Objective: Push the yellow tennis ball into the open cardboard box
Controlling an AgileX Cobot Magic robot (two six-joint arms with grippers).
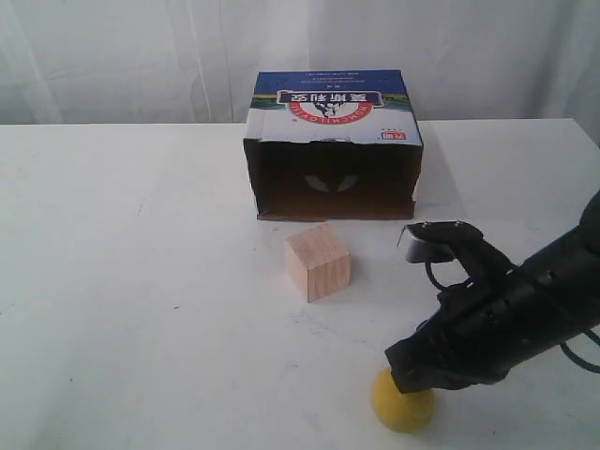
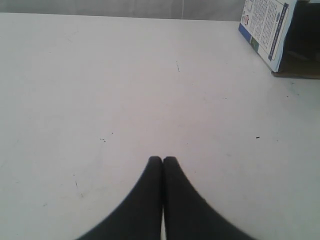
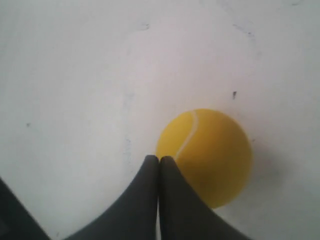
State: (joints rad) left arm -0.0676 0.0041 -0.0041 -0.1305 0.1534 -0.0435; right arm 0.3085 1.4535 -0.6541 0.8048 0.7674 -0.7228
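Broadly, the table [image 1: 141, 281] carries the open cardboard box [image 1: 336, 150] well ahead of the right hand [image 3: 159, 159], mouth toward it. A wooden cube [image 1: 318, 262] stands between, slightly aside. The yellow tennis ball [image 3: 210, 150] lies right at the hand's tips, which are pressed together, empty. Light, fuzzy and round, it likely rolls readily: nudge its side away from the box, no pinching.

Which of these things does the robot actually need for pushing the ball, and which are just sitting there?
In the job: yellow tennis ball, open cardboard box, right gripper, shut, close by the ball.
Just lying about: wooden cube, left gripper, shut above the table.
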